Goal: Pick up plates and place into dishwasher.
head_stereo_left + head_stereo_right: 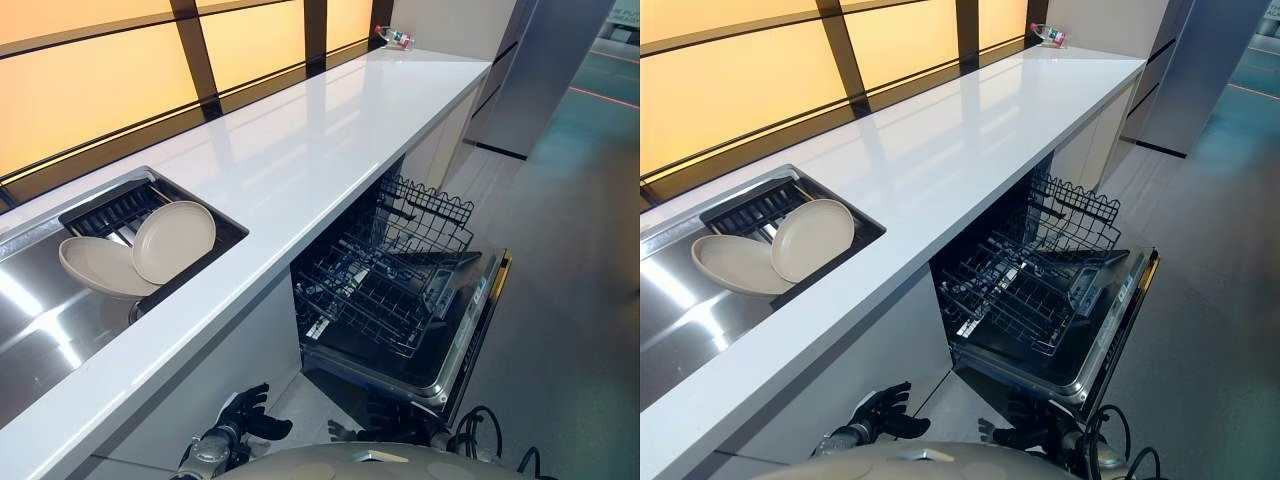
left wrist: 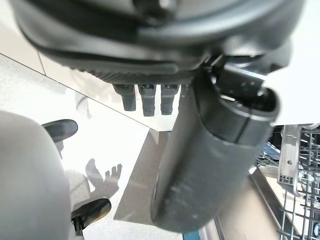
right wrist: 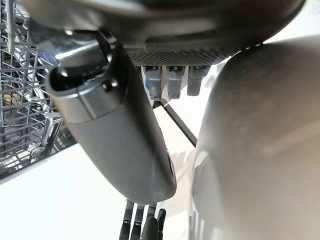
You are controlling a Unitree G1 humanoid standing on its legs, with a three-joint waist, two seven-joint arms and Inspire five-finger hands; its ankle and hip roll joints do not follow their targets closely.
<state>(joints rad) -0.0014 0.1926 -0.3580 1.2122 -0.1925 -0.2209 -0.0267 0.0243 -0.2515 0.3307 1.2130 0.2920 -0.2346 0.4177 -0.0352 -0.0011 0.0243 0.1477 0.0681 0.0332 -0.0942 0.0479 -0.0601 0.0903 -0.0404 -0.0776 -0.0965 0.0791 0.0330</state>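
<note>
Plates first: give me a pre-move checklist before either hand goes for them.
1. Plates reachable: ok, two cream plates lean in the sink rack, nothing on top of them.
2. Dishwasher door open: ok, fully down.
3. Lower rack pulled out with free slots: ok, no dishes seen in it.
4. Left hand free: ok, fingers relaxed, holding nothing, low beside the cabinet.
5. Right hand free: ok, open and holding nothing, low by the door's edge.
6. Countertop path: ok, a small bottle sits at the far end.
</note>
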